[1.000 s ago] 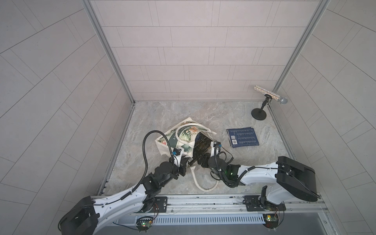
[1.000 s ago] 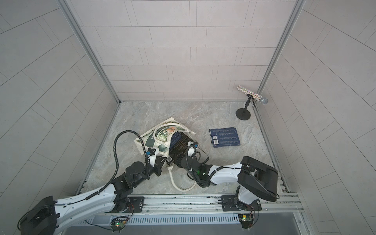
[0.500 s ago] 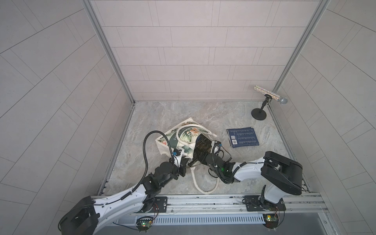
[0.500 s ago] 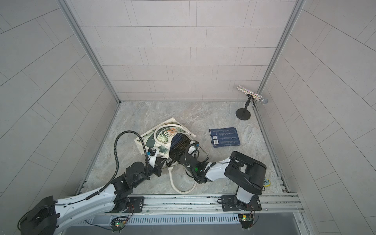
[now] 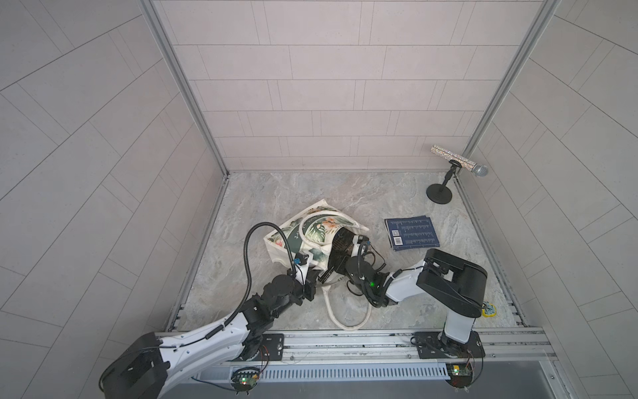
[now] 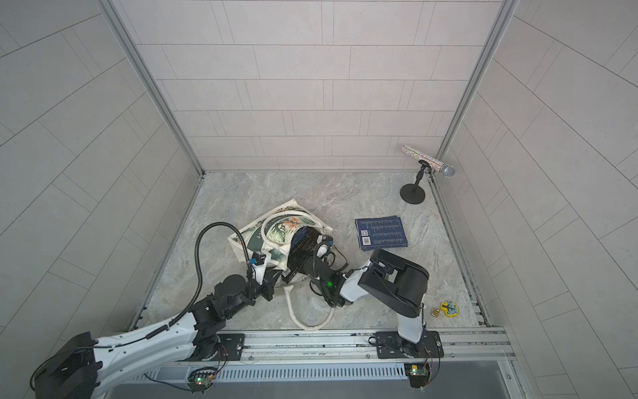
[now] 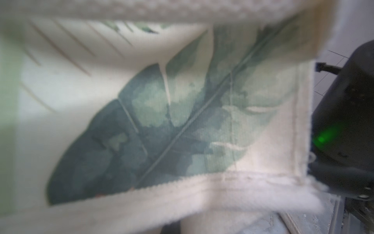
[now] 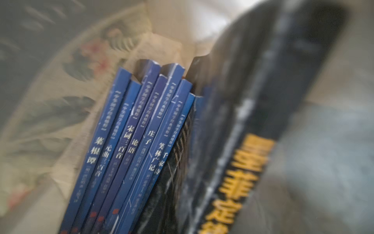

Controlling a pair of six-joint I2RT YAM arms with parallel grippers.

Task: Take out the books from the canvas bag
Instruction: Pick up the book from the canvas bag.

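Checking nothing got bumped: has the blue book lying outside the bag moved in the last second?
No. The blue book sits in the same spot relative to the microphone stand.

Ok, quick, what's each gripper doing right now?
Left gripper: closed, pinching the canvas bag.
Right gripper: among the books; fingers hidden, cannot tell.

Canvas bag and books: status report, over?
Left gripper shut on canvas bag rim. Right gripper at bag mouth, grip unclear. Navy books inside, another book out. Loose handle by right arm.

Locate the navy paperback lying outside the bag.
In both top views the navy paperback lies flat right of the canvas bag, toward the microphone stand, touching neither.
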